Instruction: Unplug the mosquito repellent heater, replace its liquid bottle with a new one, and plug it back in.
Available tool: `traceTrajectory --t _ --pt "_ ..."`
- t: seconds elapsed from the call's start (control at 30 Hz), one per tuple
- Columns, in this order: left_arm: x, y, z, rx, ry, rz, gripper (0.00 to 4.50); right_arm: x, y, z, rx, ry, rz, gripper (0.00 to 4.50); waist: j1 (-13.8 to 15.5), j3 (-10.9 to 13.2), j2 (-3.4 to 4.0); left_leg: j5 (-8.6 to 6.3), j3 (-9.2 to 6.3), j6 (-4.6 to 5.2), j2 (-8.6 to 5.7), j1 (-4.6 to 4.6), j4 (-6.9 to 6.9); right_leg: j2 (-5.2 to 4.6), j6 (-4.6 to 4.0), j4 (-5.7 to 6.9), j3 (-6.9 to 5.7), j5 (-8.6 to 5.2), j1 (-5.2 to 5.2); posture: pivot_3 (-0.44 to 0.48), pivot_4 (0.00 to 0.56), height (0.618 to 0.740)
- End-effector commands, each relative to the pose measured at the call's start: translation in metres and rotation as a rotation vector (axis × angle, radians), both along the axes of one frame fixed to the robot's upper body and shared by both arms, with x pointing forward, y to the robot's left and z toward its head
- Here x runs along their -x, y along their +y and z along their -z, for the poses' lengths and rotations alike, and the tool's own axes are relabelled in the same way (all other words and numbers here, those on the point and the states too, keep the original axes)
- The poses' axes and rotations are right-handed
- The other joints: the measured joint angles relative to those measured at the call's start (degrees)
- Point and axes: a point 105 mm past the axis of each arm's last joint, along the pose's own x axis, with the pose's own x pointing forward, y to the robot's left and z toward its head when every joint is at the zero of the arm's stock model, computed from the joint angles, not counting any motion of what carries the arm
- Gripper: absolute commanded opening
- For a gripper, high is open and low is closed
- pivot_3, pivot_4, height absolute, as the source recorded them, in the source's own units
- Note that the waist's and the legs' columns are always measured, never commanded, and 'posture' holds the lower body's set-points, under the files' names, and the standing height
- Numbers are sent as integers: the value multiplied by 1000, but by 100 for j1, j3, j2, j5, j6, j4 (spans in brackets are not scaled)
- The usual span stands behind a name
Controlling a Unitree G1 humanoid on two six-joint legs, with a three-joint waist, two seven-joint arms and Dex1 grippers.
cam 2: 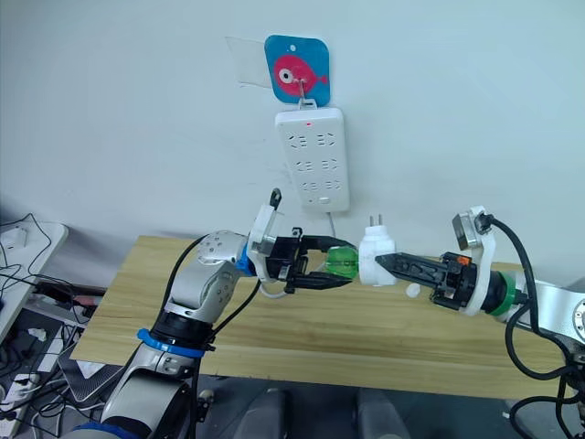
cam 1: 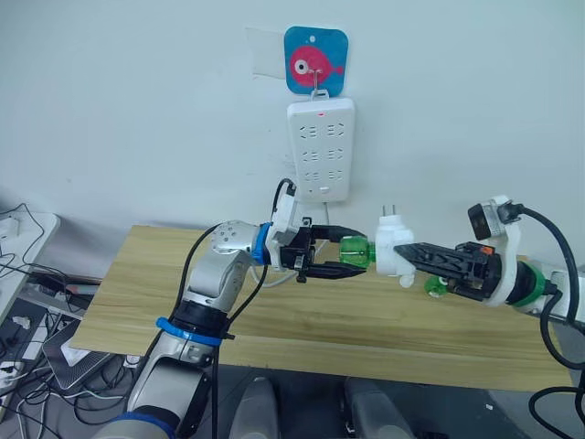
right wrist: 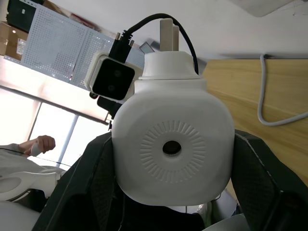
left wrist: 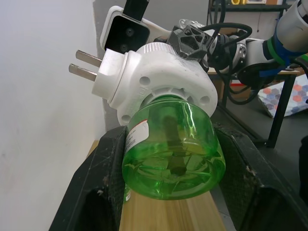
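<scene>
**Heater held in mid-air between both arms, bottle at its collar**

- Mosquito repellent heater [cam 1: 394,249] — white, rounded. It is held above the wooden surface [cam 1: 302,320], clear of the power strip [cam 1: 320,149] on the wall, with its two plug prongs pointing toward the wall. It is clamped from the right by the right gripper [cam 1: 416,256], whose fingers are clenched on the body; the vent hole in the heater's top faces that wrist, so the bottle end is left free for the other arm.
- Green liquid bottle [cam 1: 357,253] — translucent, its neck seated in the heater's collar and its base turned toward the left wrist. It is grasped by the left gripper [cam 1: 343,251], one finger [left wrist: 98,192] on either side of the bottle's body. The opposed hold is judged to suit twisting the bottle on its thread; whether it is being taken out or fitted cannot be told.
- Small green item [cam 1: 436,286] — seen on the surface below the right arm, too small to identify.
- Fish-pattern hook [cam 1: 315,60] — the power strip is hung from it.
</scene>
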Motion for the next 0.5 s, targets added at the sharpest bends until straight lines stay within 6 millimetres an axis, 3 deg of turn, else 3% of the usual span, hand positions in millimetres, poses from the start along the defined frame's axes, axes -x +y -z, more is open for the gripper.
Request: traceTrajectory --t 0.03,0.07,0.2,0.23,0.5 --pt "8 -9 -4 -1 -32 51 2242 11 16 -11 -6 -58 -71 2969 -1 0 0 0 0 0 0 0 0 0 0 0 0 0 0 11 206 740" --pt "8 -8 -4 -2 -33 51 2242 11 16 -11 -6 -61 -75 2969 -1 0 0 0 0 0 0 0 0 0 0 0 0 0 0 11 206 740" --pt "8 -7 -3 -5 -33 45 2242 13 17 -12 -5 -66 -83 4353 1 1 -1 0 0 0 0 -2 -1 0 0 -2 0 0 0 14 208 740" --pt "7 -7 -3 -5 -32 43 2242 13 17 -12 -5 -66 -85 4469 1 1 -2 0 -2 0 0 -5 0 0 0 -2 -2 0 -2 14 208 740" --pt "6 -9 -5 12 -21 29 2242 17 21 -12 -10 -67 -124 4469 1 2 -3 0 -6 0 0 -6 0 0 0 -2 -5 0 -2 15 210 740"
